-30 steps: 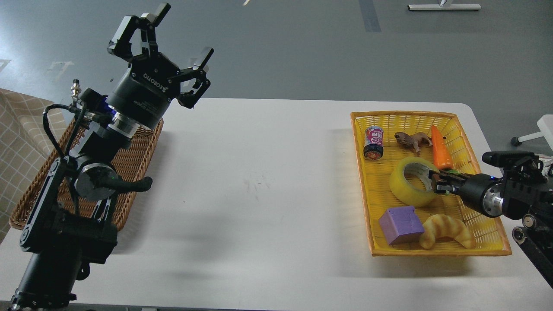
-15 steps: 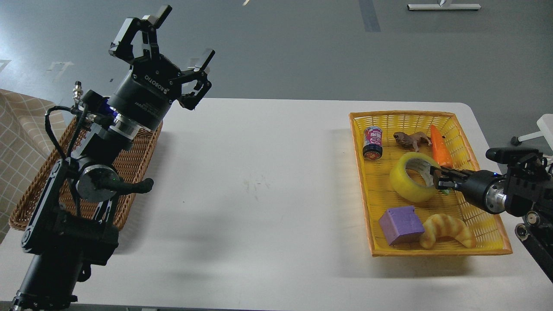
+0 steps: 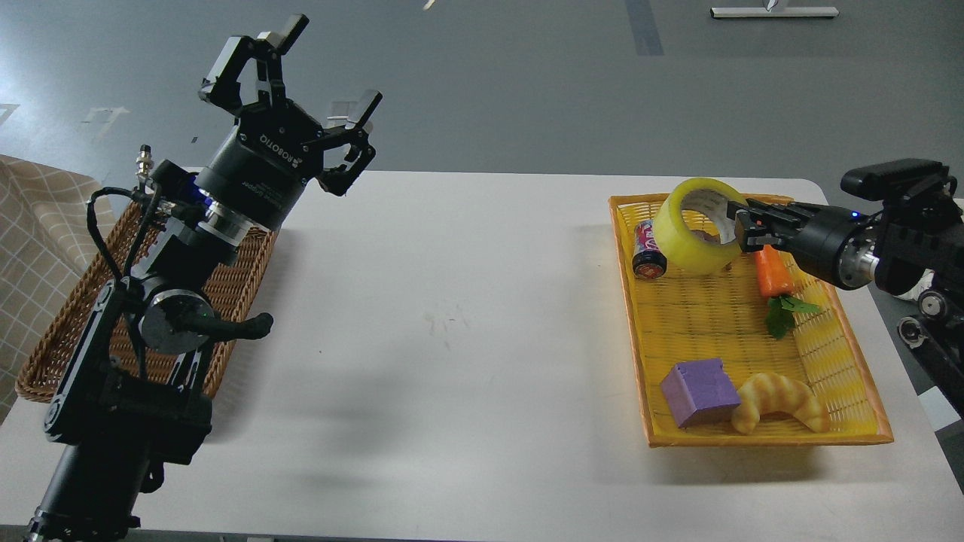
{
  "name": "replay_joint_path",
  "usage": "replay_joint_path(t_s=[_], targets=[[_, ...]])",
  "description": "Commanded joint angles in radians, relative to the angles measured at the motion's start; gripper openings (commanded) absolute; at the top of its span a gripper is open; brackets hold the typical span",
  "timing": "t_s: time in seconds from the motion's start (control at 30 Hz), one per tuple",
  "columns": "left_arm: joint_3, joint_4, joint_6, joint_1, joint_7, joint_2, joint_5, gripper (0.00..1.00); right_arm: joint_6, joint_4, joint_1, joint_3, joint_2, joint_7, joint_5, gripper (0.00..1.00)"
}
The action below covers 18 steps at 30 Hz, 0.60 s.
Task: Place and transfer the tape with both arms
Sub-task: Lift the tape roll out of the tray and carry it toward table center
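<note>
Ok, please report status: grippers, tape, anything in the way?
Right gripper shut on tape, held above yellow basket. Left gripper open, raised. Table between them bare.

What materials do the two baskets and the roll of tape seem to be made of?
Yellow basket: probably plastic, with a uniform bright colour and a regular woven pattern. Brown basket: looks like wicker or rattan, matte, with uneven strands. Tape: translucent yellowish glossy film; its pale inner core is likely cardboard.
</note>
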Motion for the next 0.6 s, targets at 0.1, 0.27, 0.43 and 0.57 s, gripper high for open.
replay_joint_path(t_s=[0.1,0.27,0.43,0.57], targets=[[0.000,0.000,0.000,-0.005,-0.001,0.000,0.000,0.98,0.001,-0.066,0.195,-0.204,0.128,-0.008,0.000,0.16],[-0.003,0.000,-0.001,0.004,-0.006,0.006,0.000,0.98,0.001,-0.149,0.272,-0.250,0.311,-0.017,0.000,0.16],[-0.006,0.000,-0.001,0.006,-0.007,0.009,-0.002,0.98,-0.008,-0.242,0.298,-0.297,0.467,-0.028,0.000,0.17],[-0.008,0.000,-0.001,0.013,-0.009,0.009,-0.002,0.98,-0.014,-0.270,0.275,-0.303,0.530,-0.048,0.000,0.17]])
